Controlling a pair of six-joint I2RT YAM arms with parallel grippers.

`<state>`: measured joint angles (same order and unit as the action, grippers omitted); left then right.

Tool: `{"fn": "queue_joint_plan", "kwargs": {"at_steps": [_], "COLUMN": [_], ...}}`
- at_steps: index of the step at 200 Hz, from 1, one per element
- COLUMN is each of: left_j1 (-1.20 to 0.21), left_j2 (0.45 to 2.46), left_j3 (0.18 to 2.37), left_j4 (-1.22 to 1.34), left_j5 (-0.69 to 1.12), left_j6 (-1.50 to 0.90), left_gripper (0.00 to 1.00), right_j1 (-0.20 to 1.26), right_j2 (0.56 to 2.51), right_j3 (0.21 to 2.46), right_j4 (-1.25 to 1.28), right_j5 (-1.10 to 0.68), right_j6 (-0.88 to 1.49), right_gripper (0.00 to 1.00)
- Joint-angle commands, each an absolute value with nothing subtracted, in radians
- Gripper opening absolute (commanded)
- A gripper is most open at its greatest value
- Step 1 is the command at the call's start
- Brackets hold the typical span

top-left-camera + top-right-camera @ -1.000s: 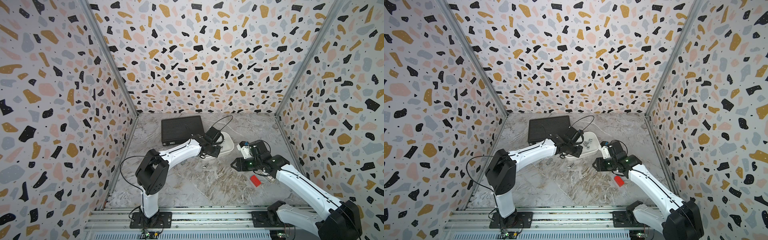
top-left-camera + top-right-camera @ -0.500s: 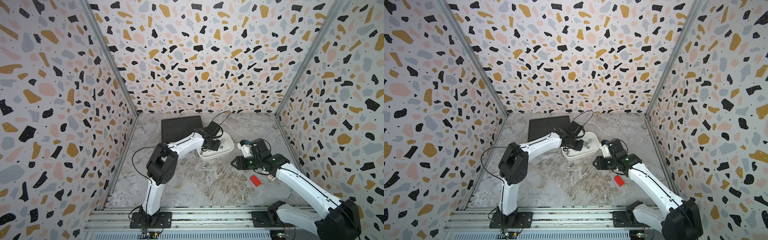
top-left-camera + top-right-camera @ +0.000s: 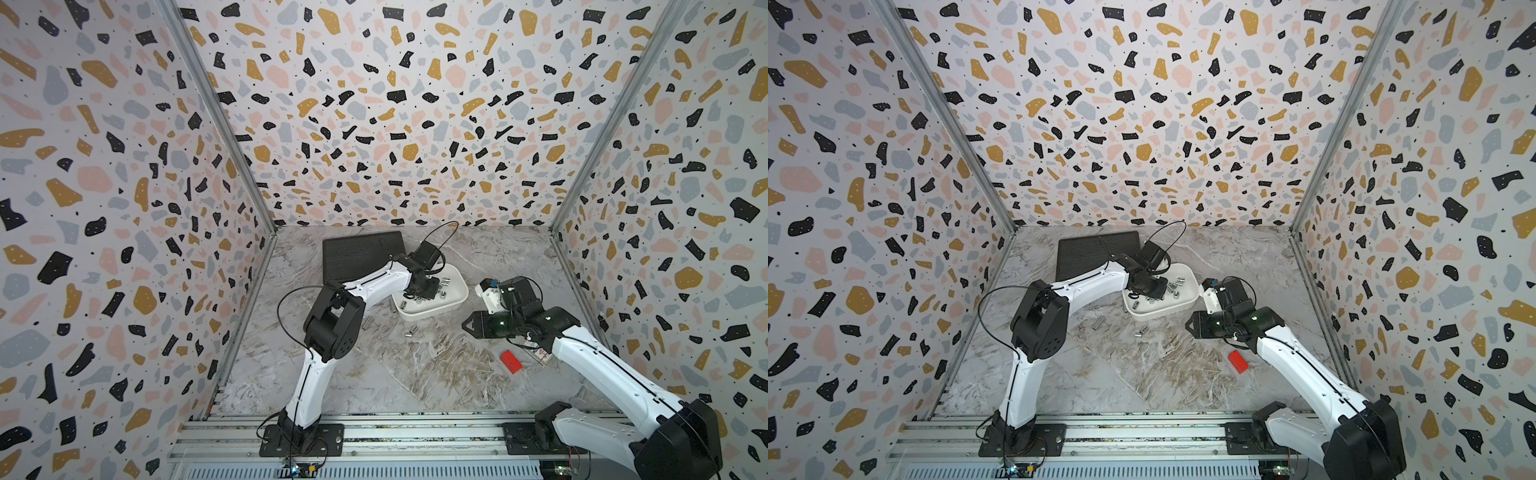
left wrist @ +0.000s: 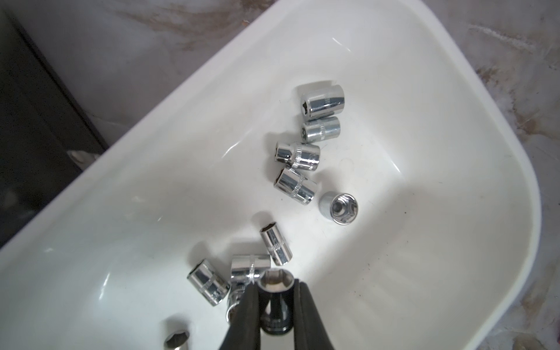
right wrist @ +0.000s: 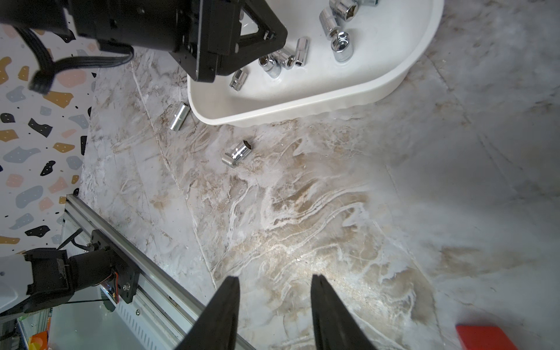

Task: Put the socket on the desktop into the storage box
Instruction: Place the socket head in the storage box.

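1. My left pincer [image 4: 275, 285] is clenched on a small chrome steel socket [image 4: 276, 303]. Its hexagonal mouth is turned toward the wrist camera. The two black fingers press its round sides, so it cannot roll out.
2. I hold this socket over the inside of the white, shallow, rounded plastic storage box [image 4: 181, 181]. I cannot tell if it touches the floor there. I judge that opening here would let it fall inside the walls.
3. Around it, other chrome sockets [image 4: 297, 157] already lie on the box floor, most of them on their sides.
4. My right pincer [image 5: 275, 278] is released, jaws apart, with nothing between them. It hangs over the bare grey-white marble tabletop [image 5: 303, 212], apart from the box, probably so that my arms do not meet.
5. What looks like two loose sockets [image 5: 242, 150] lie touching on the tabletop near the box. One slim socket [image 5: 179, 116] lies just beside its wall. These are left to collect.
6. A small red block [image 3: 510, 360] and a black ribbed flat case [image 3: 361, 253] are not part of the job.
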<state>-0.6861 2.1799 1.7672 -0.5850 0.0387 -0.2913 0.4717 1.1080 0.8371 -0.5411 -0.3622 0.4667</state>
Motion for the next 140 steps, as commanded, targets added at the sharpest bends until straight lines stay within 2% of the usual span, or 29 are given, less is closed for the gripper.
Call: {"fn": "queue_joint_plan", "kwargs": {"at_steps": [1, 18, 71, 90, 140], "left_j1": [-0.675, -0.673, -0.673, -0.673, -0.673], "left_j2": [2.203, 2.208, 2.185, 2.169, 2.106], "left_j3": [1.802, 1.804, 1.786, 1.782, 1.739], "left_j4": [-0.597, -0.600, -0.589, -0.588, -0.568], "left_j5": [0.021, 0.022, 0.023, 0.023, 0.033], "left_j6": [-0.275, -0.276, -0.284, -0.283, -0.295], "left_gripper": [0.07, 0.12, 0.37, 0.41, 0.41], "right_j1": [0.468, 0.468, 0.468, 0.467, 0.468], "right_j2": [1.097, 1.095, 1.094, 1.094, 1.088], "right_j3": [0.868, 0.865, 0.862, 0.861, 0.859], "right_j4": [-0.541, -0.541, -0.541, -0.541, -0.536], "right_j5": [-0.360, -0.359, -0.360, -0.359, -0.360], "right_j6": [0.469, 0.469, 0.472, 0.474, 0.480], "right_gripper": [0.44, 0.44, 0.44, 0.44, 0.44]}}
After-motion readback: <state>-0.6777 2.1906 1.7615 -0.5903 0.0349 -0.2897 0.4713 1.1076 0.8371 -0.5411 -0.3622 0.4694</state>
